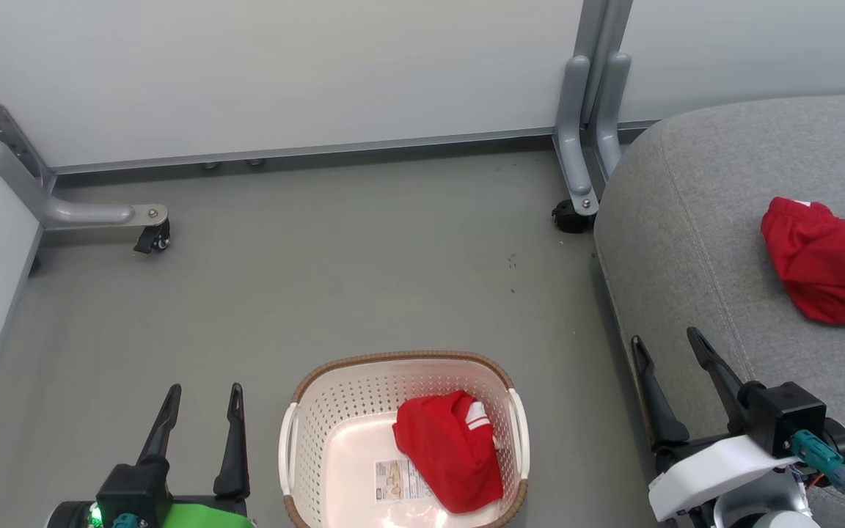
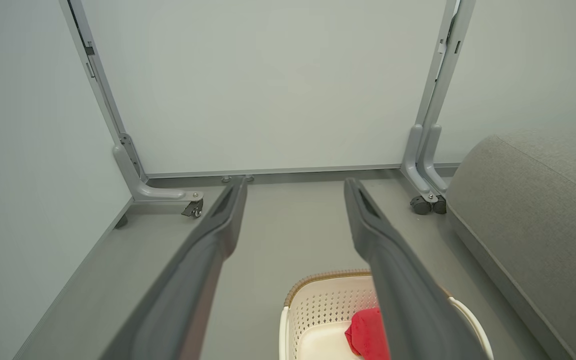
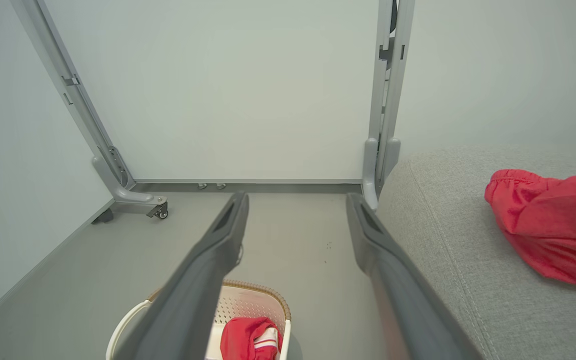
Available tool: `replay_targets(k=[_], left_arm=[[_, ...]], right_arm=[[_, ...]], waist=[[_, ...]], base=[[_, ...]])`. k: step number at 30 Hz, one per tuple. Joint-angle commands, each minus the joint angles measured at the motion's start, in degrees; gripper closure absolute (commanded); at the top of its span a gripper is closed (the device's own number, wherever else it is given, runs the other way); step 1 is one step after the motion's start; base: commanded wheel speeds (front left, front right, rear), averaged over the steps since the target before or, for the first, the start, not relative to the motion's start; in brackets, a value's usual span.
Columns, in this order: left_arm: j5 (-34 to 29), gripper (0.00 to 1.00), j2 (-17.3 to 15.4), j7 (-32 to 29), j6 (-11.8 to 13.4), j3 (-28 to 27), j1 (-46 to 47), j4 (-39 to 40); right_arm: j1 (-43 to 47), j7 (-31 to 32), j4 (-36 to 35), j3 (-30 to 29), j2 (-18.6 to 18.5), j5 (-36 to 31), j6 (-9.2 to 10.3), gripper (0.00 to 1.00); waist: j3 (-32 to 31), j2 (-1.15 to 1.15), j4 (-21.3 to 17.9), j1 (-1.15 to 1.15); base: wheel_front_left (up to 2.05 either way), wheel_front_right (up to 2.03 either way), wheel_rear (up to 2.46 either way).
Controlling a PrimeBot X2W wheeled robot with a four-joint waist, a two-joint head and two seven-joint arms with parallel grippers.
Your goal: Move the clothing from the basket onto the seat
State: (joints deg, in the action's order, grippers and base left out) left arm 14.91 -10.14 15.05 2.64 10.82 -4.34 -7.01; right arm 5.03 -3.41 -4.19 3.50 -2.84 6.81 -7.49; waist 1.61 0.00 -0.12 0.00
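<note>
One red garment (image 1: 448, 458) with white stripes lies in the right half of the basket (image 1: 393, 361), a cream perforated plastic oval with a brown woven-look rim. A second red garment (image 1: 829, 260) sits bunched at the far right on the seat (image 1: 686, 242), a grey woven cushion with rounded edges and a stitched seam. The basket stands on smooth grey floor (image 1: 320, 279) left of the seat; pale wall panels (image 1: 283, 66) on grey metal castor feet (image 1: 147, 227) close the far side. The left gripper (image 1: 204, 390) and right gripper (image 1: 664, 337) flank the basket, jaws spread, empty.
</note>
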Motion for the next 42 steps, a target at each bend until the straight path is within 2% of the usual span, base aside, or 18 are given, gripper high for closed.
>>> replay_targets(k=[1,19,26,32,36,42], left_arm=[[-0.2,0.00,0.1,0.2,-0.2,-0.4,-0.9,-0.1],[-2.0,0.00,1.2,0.2,-1.1,-1.7,2.4,-0.7],[-3.4,0.00,2.7,0.1,-3.4,-0.3,8.1,-2.2],[-4.4,0.00,4.9,0.1,-6.4,2.8,15.8,-6.7],[-5.2,0.00,6.2,0.1,-8.1,7.1,21.3,-12.4],[-5.8,0.00,6.9,0.1,-9.5,14.2,28.6,-21.0]], right_arm=[[0.7,0.1,-0.3,0.1,-0.1,-0.2,0.00,0.00],[-0.6,0.3,-1.4,-0.4,-0.1,-0.4,0.00,0.00],[-2.6,0.5,-3.3,-1.3,-0.1,-0.9,0.00,0.00],[-5.1,0.4,-5.4,-2.2,-0.1,-1.8,0.00,0.00],[-7.4,0.0,-6.4,-2.6,-0.1,-2.1,0.00,0.00],[-11.0,-1.4,-7.0,-2.9,-0.1,-1.7,0.00,0.00]], waist=[[0.0,0.00,0.0,0.00],[2.1,0.00,0.6,0.00],[6.7,0.00,1.1,0.00],[12.6,0.00,1.0,0.00],[17.3,0.00,0.1,0.00],[24.1,0.00,-2.4,0.00]], base=[[0.00,0.00,0.00],[0.00,0.00,0.00],[0.00,0.00,0.00],[0.00,0.00,0.00],[0.00,0.00,0.00],[0.00,0.00,0.00]])
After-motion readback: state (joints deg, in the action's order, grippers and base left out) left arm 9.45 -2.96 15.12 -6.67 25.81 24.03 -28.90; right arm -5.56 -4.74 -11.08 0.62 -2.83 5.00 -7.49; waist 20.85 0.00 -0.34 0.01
